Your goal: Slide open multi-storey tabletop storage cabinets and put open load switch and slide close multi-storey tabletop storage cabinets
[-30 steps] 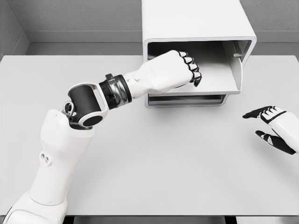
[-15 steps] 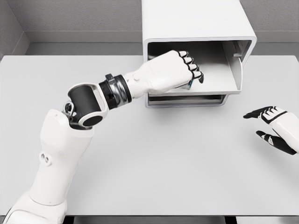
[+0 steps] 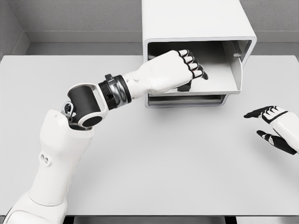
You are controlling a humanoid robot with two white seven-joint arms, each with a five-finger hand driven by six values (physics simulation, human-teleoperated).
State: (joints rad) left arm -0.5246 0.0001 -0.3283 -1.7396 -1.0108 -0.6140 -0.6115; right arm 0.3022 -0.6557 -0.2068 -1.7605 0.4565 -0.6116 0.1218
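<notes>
Switch (image 3: 185, 87): not seen, hidden by the left hand (image 3: 175, 70). Its shape cannot be made out; whether it is touched by the fingers cannot be told.

Left hand: reached into the drawer from the left. A second ago the fingers (image 3: 195, 66) were curled down over the front of the load; now they are lifted and partly straightened, their dark tips pointed deeper into the drawer. The grip is judged to be released, with the switch left inside. If so, the placing step is nearly done, and withdrawal of the arm and closing of the drawer remain.

Cabinet (image 3: 196, 21): white, set at the far side of the table (image 3: 154, 154). The upper drawer is drawn out towards the camera; a lower tier (image 3: 187, 100) is seen closed beneath it.

Obstruction: the drawer's path is blocked by the left forearm and hand, which must be cleared before sliding shut.

Right hand (image 3: 271, 125): held low at the right edge above the table, fingers apart, nothing held, well apart from the cabinet.
</notes>
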